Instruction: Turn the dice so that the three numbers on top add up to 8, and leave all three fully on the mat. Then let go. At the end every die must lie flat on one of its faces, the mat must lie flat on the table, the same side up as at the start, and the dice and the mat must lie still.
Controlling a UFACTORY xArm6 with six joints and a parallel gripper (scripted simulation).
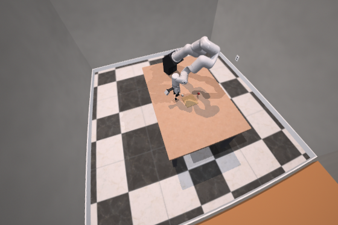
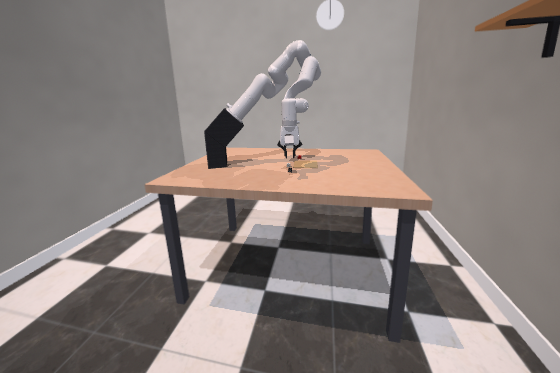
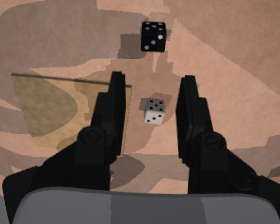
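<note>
A white die (image 3: 154, 111) lies on the bare table just right of the tan mat (image 3: 56, 106), off the mat. A black die (image 3: 153, 36) lies on the table farther ahead, also off the mat. A red die (image 1: 198, 93) sits on the table beyond the mat's (image 1: 189, 101) far corner; I cannot tell if it touches the mat. My gripper (image 3: 152, 91) hovers above the white die, fingers partly open with a gap on each side of it, holding nothing. In the exterior view the gripper (image 2: 290, 154) stands above the table surface.
The arm's black base (image 1: 169, 64) stands at the table's back edge. The mat's right edge runs under my left finger in the wrist view.
</note>
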